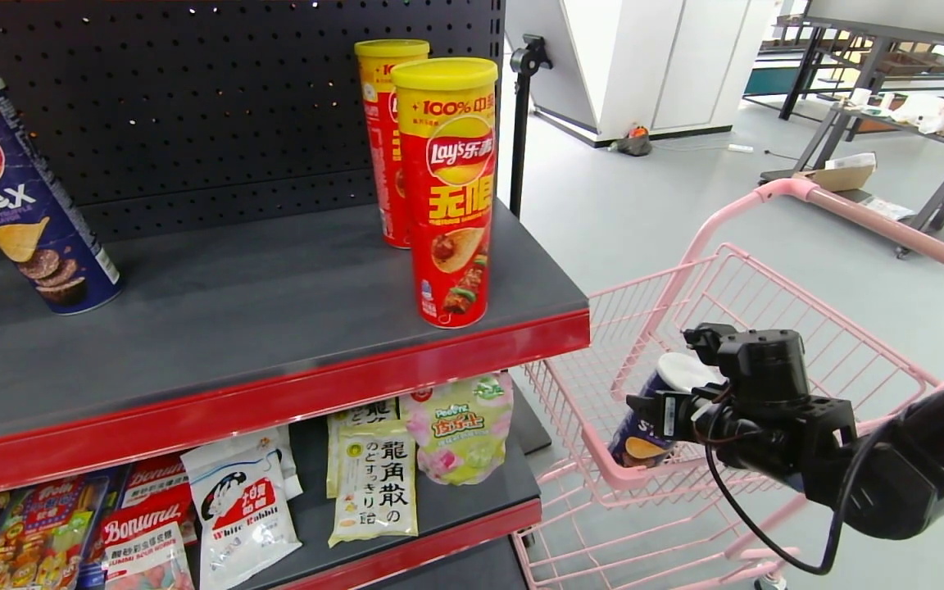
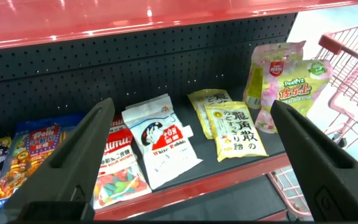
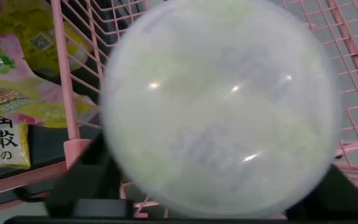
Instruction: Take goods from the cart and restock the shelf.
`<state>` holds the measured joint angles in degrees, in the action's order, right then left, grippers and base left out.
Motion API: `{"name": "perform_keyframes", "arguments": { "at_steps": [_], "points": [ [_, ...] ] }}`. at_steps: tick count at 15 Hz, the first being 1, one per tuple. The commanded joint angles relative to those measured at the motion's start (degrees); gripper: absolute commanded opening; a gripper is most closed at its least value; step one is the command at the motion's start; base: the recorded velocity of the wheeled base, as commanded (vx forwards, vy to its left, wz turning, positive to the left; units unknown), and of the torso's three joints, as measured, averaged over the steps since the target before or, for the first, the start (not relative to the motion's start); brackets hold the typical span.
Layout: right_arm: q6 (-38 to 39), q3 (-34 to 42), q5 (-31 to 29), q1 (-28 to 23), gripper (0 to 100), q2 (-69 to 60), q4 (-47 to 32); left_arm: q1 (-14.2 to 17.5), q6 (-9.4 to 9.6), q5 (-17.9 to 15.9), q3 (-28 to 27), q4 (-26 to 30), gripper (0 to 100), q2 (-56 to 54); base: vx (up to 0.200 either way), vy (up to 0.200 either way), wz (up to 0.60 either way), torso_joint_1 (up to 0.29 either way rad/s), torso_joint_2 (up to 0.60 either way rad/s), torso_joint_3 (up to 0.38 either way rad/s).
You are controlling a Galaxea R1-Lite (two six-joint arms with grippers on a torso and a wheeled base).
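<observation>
**A:** Head view, stock count on the shelf (image 1: 259, 303)?

**B:** Top board of the shelf: two red cans (image 1: 447, 192) near the right end, one behind the other. One dark can (image 1: 25, 205) at the left end, well apart from the red pair. Lower board of the shelf: bags (image 1: 374, 475) of sweets.

**A:** Goods not yet shelved?

**B:** One blue can (image 1: 640, 447) with a white lid (image 3: 222, 106), upright inside the cart (image 1: 767, 192), just right of the shelf's end and below its top board. Cannot tell whether lifted off the cart's floor.

**A:** Grippers?

**B:** Right gripper (image 1: 662, 410): closing on the blue can just under the white lid, one finger either side. Left gripper (image 2: 191, 107): spread wide, holding nothing, hanging in front of the shelf's lower board.

**A:** Progress, as a judgement?

**B:** Partly done: three cans standing on the shelf, a fourth about to be gripped, not yet out of the cart. Left to do: grip, lift clear of the pink rim, carry over to the shelf's top board, set down upright between the two groups, let go. Probably next to the dark can, seemingly the same kind, though only a guess.
</observation>
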<state>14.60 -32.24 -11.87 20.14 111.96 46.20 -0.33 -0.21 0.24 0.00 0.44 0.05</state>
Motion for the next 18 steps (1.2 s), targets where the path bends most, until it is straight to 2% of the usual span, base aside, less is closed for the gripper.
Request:
{"name": "perform_keyframes", "arguments": {
  "at_steps": [1,5,6,11,13,18],
  "points": [
    [0.0,1.1,-0.4,1.3,0,1.8,1.3,0.0,0.03,0.0,0.0,0.0,100,0.0,0.0,0.0,0.0,0.0,0.0,0.0],
    [0.0,2.0,-2.4,2.4,0,1.2,1.3,0.0,0.03,0.0,0.0,0.0,100,0.0,0.0,0.0,0.0,0.0,0.0,0.0],
    [-0.9,-0.1,-3.6,2.3,0,-2.4,1.3,0.0,0.03,0.1,0.0,0.0,100,0.0,0.0,0.0,0.0,0.0,0.0,0.0],
    [-15.7,-12.1,-0.6,-3.8,0,-13.0,-0.9,0.0,0.03,0.0,0.0,0.0,100,0.0,0.0,0.0,0.0,0.0,0.0,0.0],
    [-16.5,-13.8,-0.4,-4.3,0,-19.5,-7.5,0.0,-0.06,0.1,0.0,0.0,100,0.0,0.0,0.0,0.0,0.0,0.0,0.0],
    [-16.5,-13.5,-0.4,-3.1,0,-48.1,-33.9,0.0,0.21,0.3,0.0,0.0,100,0.0,0.0,0.0,0.0,0.0,0.0,0.0]
  ]
}}
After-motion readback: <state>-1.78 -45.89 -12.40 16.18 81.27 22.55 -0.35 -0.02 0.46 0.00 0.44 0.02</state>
